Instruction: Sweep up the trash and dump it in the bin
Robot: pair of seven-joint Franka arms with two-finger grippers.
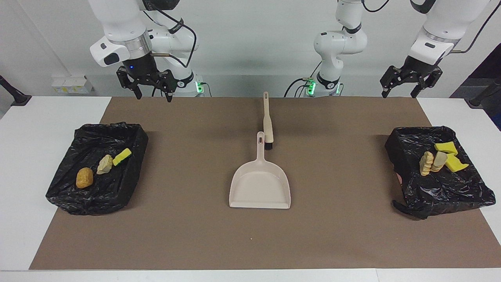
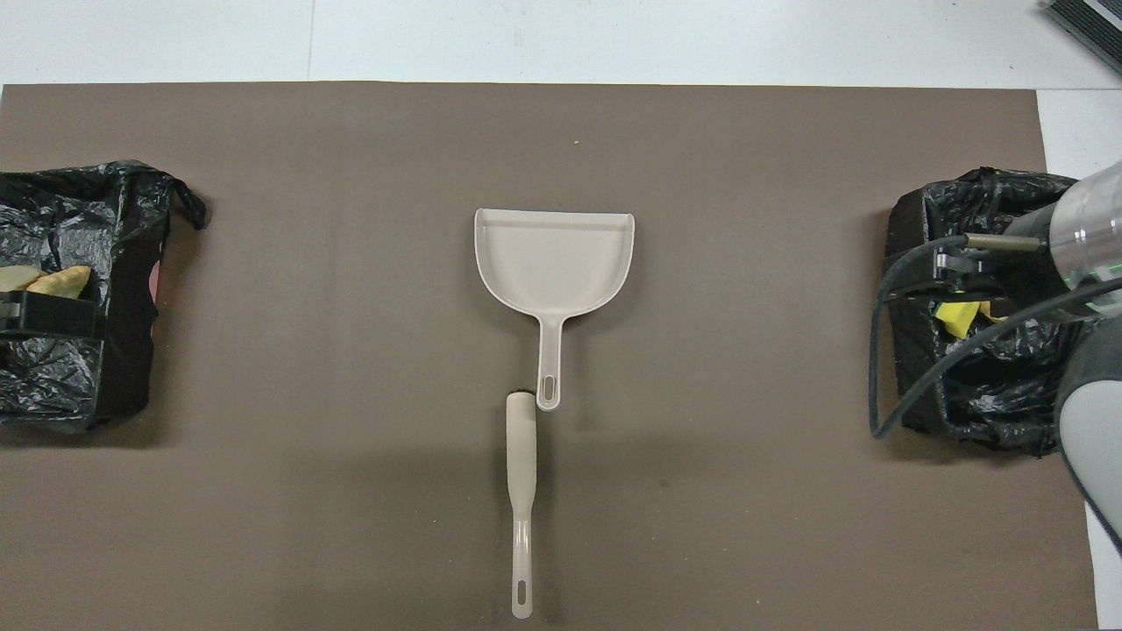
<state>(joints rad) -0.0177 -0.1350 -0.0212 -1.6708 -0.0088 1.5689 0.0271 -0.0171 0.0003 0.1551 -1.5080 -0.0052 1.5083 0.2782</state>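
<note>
Since the sponge pieces (image 1: pixel 449 155) and lumps (image 1: pixel 84 177) are looking light and squashy in both corner-side bins (image 1: pixel 62 188), the spread left gripper (image 1: pixel 405 83) and right gripper (image 1: pixel 150 85) are hanging empty.

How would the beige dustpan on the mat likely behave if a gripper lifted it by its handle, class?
The dustpan looks like thin moulded plastic, so probably stiff and light. Its wide, empty scoop would likely make it tip scoop-down. Its slim, smooth handle might twist between fingers.

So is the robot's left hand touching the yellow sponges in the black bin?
Apart. The facing view shows the left hand hanging open, high in the air, with a clear gap down to the yellow sponges lying in the black bin.
</note>
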